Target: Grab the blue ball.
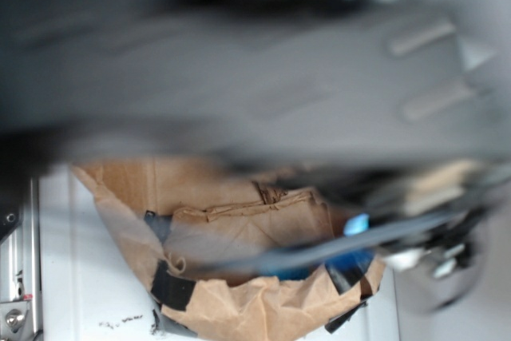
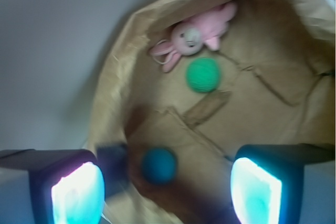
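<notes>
Brown paper bag (image 2: 294,103), bearing no readable writing, held the blue ball (image 2: 158,165) near its lower edge, between and untouched by the wide-spread gripper (image 2: 167,192), with a green ball (image 2: 203,75) and pink bunny (image 2: 194,36) farther in, while the exterior view was mostly blurred by the arm (image 1: 239,69).

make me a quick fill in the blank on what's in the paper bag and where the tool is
1. The blue ball lies between the two fingers of the ____ tool.
2. The pink toy in the paper bag is a ____.
3. The ball nearest the pink toy is ____.

Missing words: open; rabbit; green
</notes>
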You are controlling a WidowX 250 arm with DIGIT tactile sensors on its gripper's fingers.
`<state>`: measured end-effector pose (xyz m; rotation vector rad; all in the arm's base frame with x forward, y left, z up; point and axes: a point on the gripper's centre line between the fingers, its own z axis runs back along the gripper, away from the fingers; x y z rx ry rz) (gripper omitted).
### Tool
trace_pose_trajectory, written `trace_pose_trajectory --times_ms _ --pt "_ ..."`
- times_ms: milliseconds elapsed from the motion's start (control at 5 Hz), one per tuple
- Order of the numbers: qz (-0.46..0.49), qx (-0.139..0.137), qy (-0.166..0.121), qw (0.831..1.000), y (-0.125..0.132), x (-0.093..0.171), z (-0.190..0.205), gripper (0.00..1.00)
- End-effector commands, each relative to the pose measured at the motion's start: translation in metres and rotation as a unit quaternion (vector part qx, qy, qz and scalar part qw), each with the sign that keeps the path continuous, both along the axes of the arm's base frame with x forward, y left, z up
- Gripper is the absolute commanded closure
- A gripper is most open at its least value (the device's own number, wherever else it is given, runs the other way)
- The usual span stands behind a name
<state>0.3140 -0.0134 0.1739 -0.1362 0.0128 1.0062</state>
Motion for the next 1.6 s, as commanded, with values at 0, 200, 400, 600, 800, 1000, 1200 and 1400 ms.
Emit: trace_pose_trajectory --times_ms 0,200,400,600,800,1000,1200,1400 --pt "0.091 -0.003 0.033 0.995 0.04 0.029 -0.036 0.0" --pt "0.056 -0.007 -0.002 0.998 0.033 -0.012 -0.035 0.0" --pt "0.042 -0.029 -0.007 0.999 0.033 -0.04 -0.02 0.0" --pt "0.047 -0.021 -0.011 0.999 0.026 -0.034 -0.033 0.0" --pt "0.059 -0.009 -0.014 0.998 0.015 -0.017 -0.051 0.0" --pt "0.065 0.002 -0.018 0.998 0.001 0.001 -0.071 0.0" --pt "0.052 0.007 -0.025 0.998 -0.005 0.002 -0.085 0.0" --pt "0.044 0.005 -0.027 0.999 -0.015 0.01 -0.092 0.0"
